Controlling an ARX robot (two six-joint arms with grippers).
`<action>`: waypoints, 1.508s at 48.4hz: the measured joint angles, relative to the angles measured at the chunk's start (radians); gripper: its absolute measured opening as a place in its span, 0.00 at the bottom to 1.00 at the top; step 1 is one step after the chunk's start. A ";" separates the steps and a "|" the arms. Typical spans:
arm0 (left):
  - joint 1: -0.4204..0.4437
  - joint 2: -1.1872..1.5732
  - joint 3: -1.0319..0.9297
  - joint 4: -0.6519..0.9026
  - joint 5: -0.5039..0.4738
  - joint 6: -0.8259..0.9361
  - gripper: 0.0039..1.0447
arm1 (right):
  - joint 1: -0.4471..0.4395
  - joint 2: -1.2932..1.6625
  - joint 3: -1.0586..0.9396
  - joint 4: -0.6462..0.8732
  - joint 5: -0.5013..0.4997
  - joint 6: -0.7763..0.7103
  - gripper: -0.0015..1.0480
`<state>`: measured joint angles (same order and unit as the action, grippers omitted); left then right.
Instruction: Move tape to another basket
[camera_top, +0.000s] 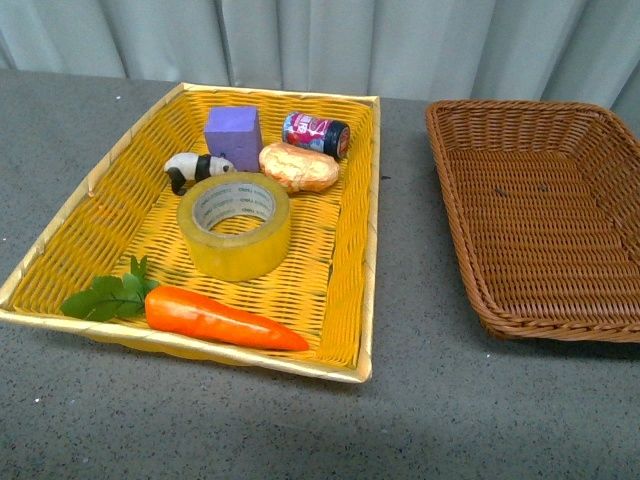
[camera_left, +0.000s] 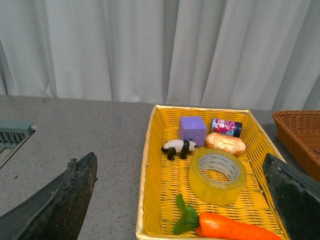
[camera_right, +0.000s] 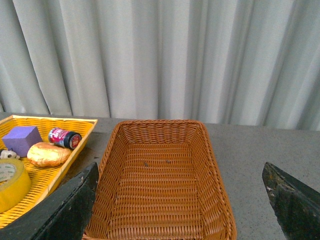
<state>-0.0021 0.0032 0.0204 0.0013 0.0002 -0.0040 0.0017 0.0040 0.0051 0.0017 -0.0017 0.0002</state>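
Your tape (camera_top: 234, 225) sat mid yellow basket (camera_top: 90, 215), the brown basket (camera_top: 545, 220) to its right; your left fingers (camera_left: 57, 205) and right fingers (camera_right: 60, 210) stood spread wide, gripping nothing.

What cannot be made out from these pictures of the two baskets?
Basket: front view, the picture edge cuts off its right end.
Tape: right wrist view, the picture edge cuts off most of it; its core print is too small to read anywhere.
Carrot: left wrist view, the picture edge cuts off part of it.
Jar label: too small to read in every view.
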 joint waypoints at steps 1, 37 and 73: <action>0.000 0.000 0.000 0.000 0.000 0.000 0.94 | 0.000 0.000 0.000 0.000 0.000 0.000 0.91; 0.000 0.000 0.000 0.000 0.000 0.000 0.94 | 0.000 0.000 0.000 0.000 0.000 0.000 0.91; 0.000 0.000 0.000 0.000 0.000 0.000 0.94 | 0.000 0.000 0.000 0.000 0.000 0.000 0.91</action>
<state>-0.0021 0.0032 0.0204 0.0013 0.0002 -0.0040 0.0017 0.0040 0.0051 0.0017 -0.0013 0.0002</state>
